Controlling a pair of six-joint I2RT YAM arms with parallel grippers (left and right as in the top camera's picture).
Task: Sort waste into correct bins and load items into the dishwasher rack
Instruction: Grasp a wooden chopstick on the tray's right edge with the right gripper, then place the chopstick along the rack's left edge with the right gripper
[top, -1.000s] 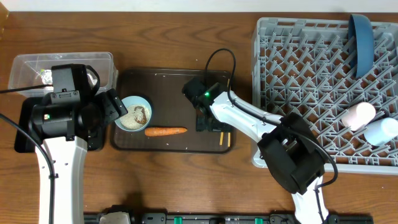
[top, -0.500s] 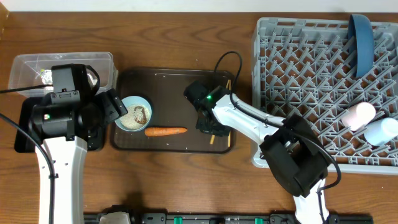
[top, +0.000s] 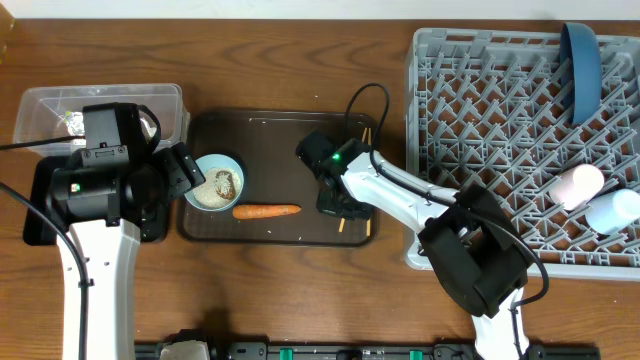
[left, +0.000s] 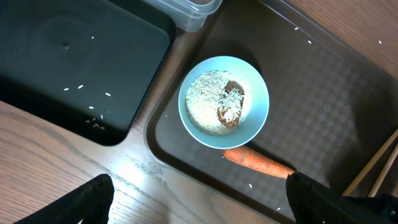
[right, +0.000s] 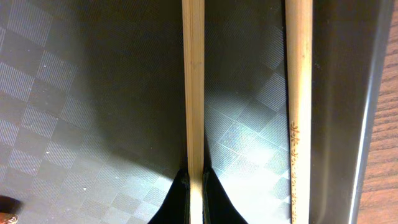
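My right gripper (right: 196, 194) is shut on one wooden chopstick (right: 194, 93), low over the brown serving tray (right: 93, 93). The other chopstick (right: 299, 93) lies free beside it, near the tray's right rim. From above, the right gripper (top: 340, 205) is at the tray's right side. My left gripper (left: 199, 200) hangs open with nothing between its fingers, above the tray's left rim. A light-blue bowl (left: 224, 102) with rice and a brown lump sits on the tray. An orange carrot (left: 258, 163) lies just below the bowl.
The black tray (left: 68, 68) holds scattered rice grains, and the clear tub (top: 100, 105) with wrappers stands behind it. The grey rack (top: 500, 150) at the right holds a blue plate (top: 582, 60), a pinkish cup (top: 577, 185) and a light-blue cup (top: 612, 210).
My right gripper has closed on one chopstick, and the chopsticks shifted slightly on the tray. The left arm has not moved.
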